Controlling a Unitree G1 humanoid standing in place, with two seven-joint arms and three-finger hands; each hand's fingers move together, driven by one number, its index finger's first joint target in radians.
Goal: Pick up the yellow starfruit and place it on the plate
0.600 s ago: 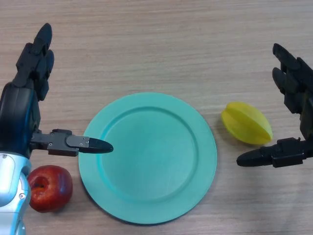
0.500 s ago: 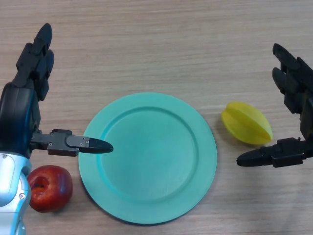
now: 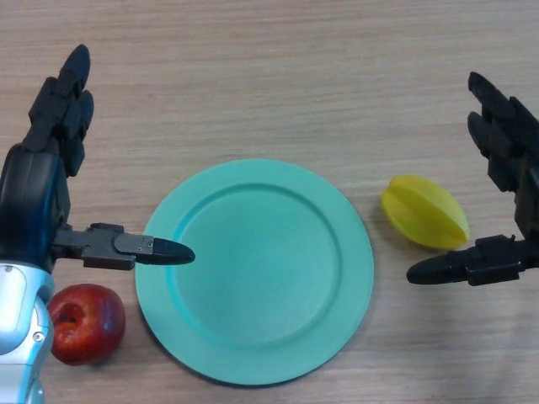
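Note:
A yellow starfruit (image 3: 424, 211) lies on the wooden table, just right of a round teal plate (image 3: 210, 332) that holds nothing. My right hand (image 3: 505, 160) hovers at the right edge, open, its fingers stretched up past the fruit's far side and its thumb (image 3: 459, 267) pointing left just below the fruit, not touching it. My left hand (image 3: 38, 181) is open at the left edge, its thumb (image 3: 139, 248) reaching over the plate's left rim.
A red apple (image 3: 84, 323) sits at the lower left, beside the plate and under my left forearm. Bare wood stretches across the far half of the table.

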